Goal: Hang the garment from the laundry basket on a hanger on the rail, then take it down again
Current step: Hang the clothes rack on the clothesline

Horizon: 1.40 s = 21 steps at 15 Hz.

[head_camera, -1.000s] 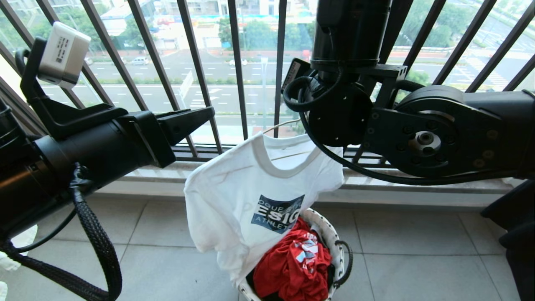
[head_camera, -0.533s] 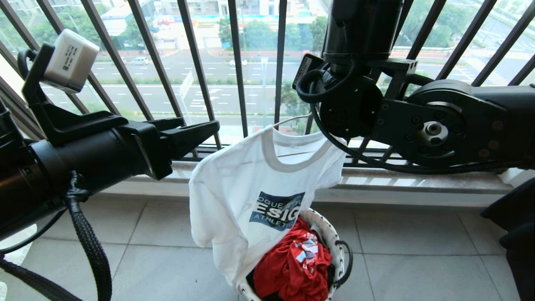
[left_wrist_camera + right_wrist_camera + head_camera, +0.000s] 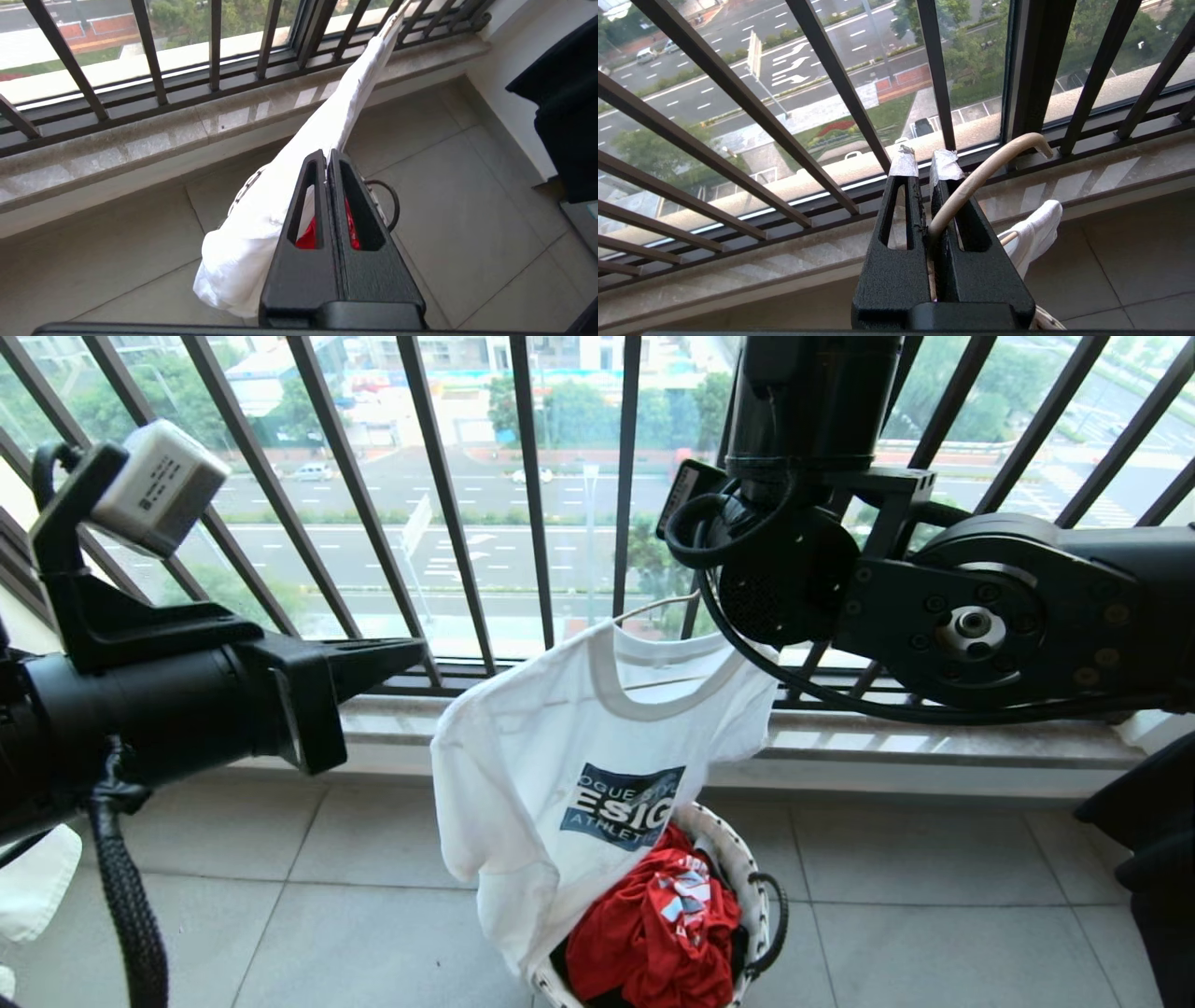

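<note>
Head view first: white T-shirt with the dark blue chest print hanging on the thin cream hanger, dangling right over the little white woven laundry basket on the tiled floor. Shirt hem dipping into the basket, red clothes bunched up inside. Black window railing behind, street beyond. Left end effector off to the left of the shirt, well apart from it, clenched and empty. Right arm up top right, blocking the hanger's hook.

Left wrist view: left end effector pinched together, nothing between the fingers. Shirt seen edge-on past it, slanting from the railing down towards the basket; one dark loop handle peeking out, bit of red showing through the finger slots.

Right wrist view: right end effector clamped on the hanger, cream hook curving out beside the taped fingertips. White sleeve hanging just below, stone window sill behind.
</note>
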### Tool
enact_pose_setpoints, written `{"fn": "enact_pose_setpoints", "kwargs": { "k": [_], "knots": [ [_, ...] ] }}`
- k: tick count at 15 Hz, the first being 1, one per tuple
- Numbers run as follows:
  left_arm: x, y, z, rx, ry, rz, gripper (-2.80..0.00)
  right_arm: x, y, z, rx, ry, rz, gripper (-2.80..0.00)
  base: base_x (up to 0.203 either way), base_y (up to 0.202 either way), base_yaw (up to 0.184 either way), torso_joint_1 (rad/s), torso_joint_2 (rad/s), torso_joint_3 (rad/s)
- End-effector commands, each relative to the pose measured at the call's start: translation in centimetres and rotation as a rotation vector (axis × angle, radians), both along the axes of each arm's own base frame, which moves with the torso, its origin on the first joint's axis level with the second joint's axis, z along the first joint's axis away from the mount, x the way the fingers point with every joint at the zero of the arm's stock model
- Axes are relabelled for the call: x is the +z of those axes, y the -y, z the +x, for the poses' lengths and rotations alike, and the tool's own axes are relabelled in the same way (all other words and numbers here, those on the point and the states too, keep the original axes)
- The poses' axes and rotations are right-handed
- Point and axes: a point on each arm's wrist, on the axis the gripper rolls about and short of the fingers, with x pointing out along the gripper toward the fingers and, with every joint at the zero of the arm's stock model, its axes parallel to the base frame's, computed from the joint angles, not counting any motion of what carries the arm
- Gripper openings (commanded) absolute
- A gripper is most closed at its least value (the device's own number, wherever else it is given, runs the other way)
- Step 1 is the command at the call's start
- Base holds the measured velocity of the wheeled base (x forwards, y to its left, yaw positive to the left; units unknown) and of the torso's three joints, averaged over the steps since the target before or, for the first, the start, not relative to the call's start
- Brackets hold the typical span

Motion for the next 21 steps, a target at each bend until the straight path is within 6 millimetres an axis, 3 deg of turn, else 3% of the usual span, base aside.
{"fn": "enact_pose_setpoints", "kwargs": {
  "k": [1, 5, 9, 10, 16, 21],
  "knots": [
    [0.0, -0.3, -0.6, -0.031, 0.008, 0.062, -2.80, 0.1, 0.3, -0.3, -0.002, -0.022, -0.022, -2.80, 0.000, 0.000, 0.000, 0.000, 0.00, 0.000],
    [2.0, 0.3, -0.5, -0.261, 0.007, 0.157, -2.80, 1.0, 1.2, -1.3, 0.031, -0.033, -0.031, -2.80, 0.000, 0.000, 0.000, 0.000, 0.00, 0.000],
    [2.4, 2.4, 1.8, -0.344, -0.134, 0.303, -2.80, 1.3, 1.4, -1.6, 0.047, -0.028, -0.027, -2.80, 0.000, 0.000, 0.000, 0.000, 0.00, 0.000],
    [2.4, 2.9, 1.9, -0.362, -0.132, 0.308, 0.00, 1.3, 1.4, -1.6, 0.052, -0.029, -0.027, -2.80, 0.000, 0.000, 0.000, 0.000, 0.00, 0.000],
    [3.0, 6.6, 3.0, -0.362, -0.088, 0.377, 0.00, 1.4, 1.4, -1.7, 0.055, -0.028, -0.027, -2.80, 0.000, 0.000, 0.000, 0.000, 0.00, 0.000],
    [0.8, 8.3, 5.1, -0.317, -0.065, 0.538, 0.00, 1.8, 1.8, -2.2, 0.071, -0.020, -0.021, -2.80, 0.000, 0.000, 0.000, 0.000, 0.00, 0.000]
  ]
}}
